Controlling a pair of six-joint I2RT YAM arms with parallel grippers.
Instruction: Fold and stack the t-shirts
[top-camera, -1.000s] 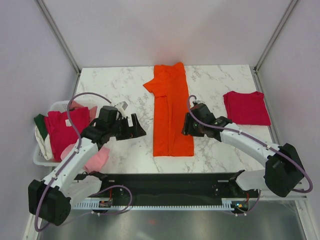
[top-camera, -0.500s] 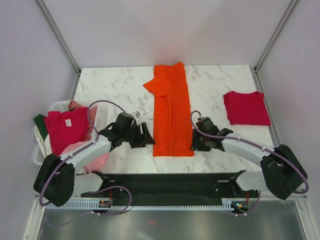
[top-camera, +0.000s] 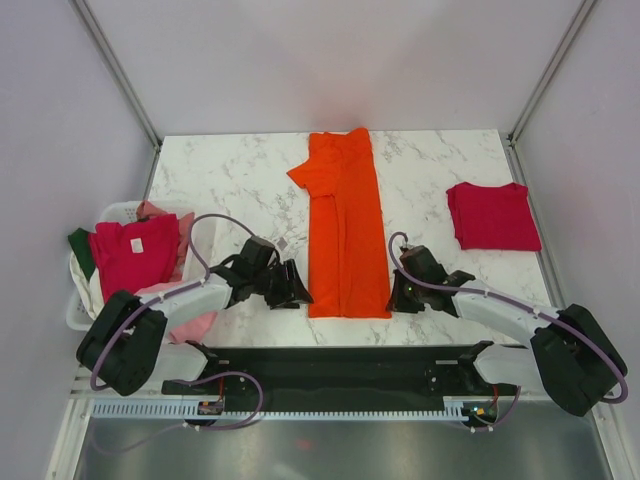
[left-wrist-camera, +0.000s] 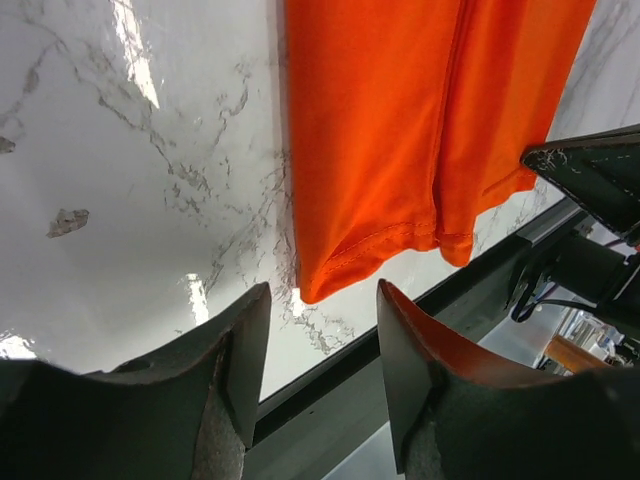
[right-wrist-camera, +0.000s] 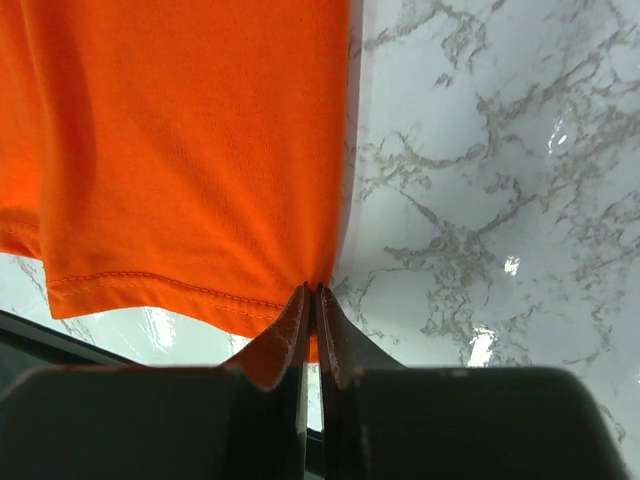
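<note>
Now your right gripper (right-wrist-camera: 312, 298) pinches the near right hem corner of the orange shirt (top-camera: 345, 225) — folded lengthwise in the middle of the table (top-camera: 230, 170) — while your left gripper (left-wrist-camera: 322, 300) stands spread just by the near left corner. The red shirt (top-camera: 492, 215) lies folded at the right.

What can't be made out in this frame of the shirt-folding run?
Top view: how many tees fill the basket; the magenta t-shirt lies over them and the left arm crosses the pink t-shirt.
Top view: the table right under the left pincer and right pincer wrists, hidden by them.
Wrist views: the orange t-shirt beyond its hem end, cut by the frame.
</note>
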